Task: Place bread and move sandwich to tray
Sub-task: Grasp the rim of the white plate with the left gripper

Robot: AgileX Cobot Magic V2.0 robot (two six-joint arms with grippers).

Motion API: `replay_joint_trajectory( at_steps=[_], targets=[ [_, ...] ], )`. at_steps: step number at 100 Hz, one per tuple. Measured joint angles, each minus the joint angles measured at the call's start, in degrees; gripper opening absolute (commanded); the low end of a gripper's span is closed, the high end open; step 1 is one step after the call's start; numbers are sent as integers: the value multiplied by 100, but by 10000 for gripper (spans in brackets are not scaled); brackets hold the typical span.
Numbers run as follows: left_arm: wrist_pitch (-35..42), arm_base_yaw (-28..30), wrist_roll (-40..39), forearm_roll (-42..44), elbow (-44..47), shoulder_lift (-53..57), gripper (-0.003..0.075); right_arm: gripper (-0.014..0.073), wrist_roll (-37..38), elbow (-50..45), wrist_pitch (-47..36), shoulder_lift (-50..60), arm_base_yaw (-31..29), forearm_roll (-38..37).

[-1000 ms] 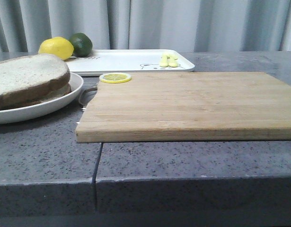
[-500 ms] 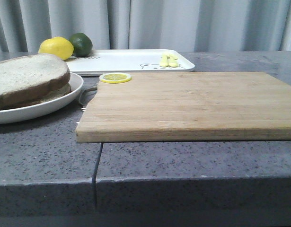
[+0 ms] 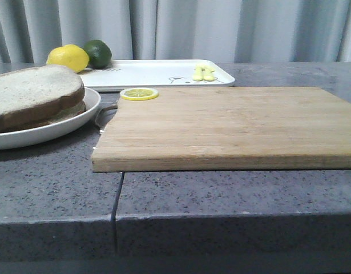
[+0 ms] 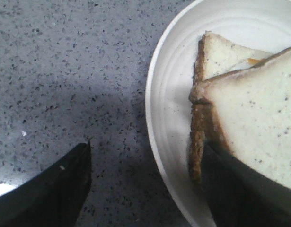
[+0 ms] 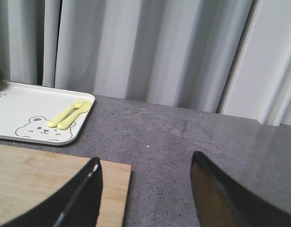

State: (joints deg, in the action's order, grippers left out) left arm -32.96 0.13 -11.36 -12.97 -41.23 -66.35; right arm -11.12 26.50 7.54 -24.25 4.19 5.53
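The sandwich (image 3: 55, 111) lies on a round white plate (image 3: 61, 128) at the left, with a thick slice of bread (image 3: 32, 91) as its top layer. In the left wrist view the bread (image 4: 254, 109) covers a lower slice (image 4: 221, 56), and a sliver of orange egg (image 4: 253, 60) peeks out between them. My left gripper (image 4: 146, 143) is open and straddles the plate (image 4: 173, 94) rim, one finger over the bread's crust, the other over the counter. The white tray (image 3: 152, 73) sits at the back. My right gripper (image 5: 145, 158) is open and holds nothing. The front view shows neither gripper.
A wooden cutting board (image 3: 226, 125) fills the middle, with a lemon slice (image 3: 138, 93) at its far left corner. A lemon (image 3: 67, 57) and an avocado (image 3: 98, 52) sit by the tray's left end. A yellow fork and spoon (image 5: 69, 114) lie on the tray (image 5: 22, 106). Curtains hang behind.
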Motion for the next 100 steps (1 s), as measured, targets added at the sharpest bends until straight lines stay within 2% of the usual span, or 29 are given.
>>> replay_joint_trajectory(
  at_steps=[78,87,100],
  targets=[
    [426,0,0,-45,-72,-735,445,428,0,0,0,0,0,0],
    [426,0,0,-45,-72,-744,405,428,0,0,0,0,0,0],
    [426,0,0,-104,-72,-744,290,428,0,0,0,0,0,0]
  ],
)
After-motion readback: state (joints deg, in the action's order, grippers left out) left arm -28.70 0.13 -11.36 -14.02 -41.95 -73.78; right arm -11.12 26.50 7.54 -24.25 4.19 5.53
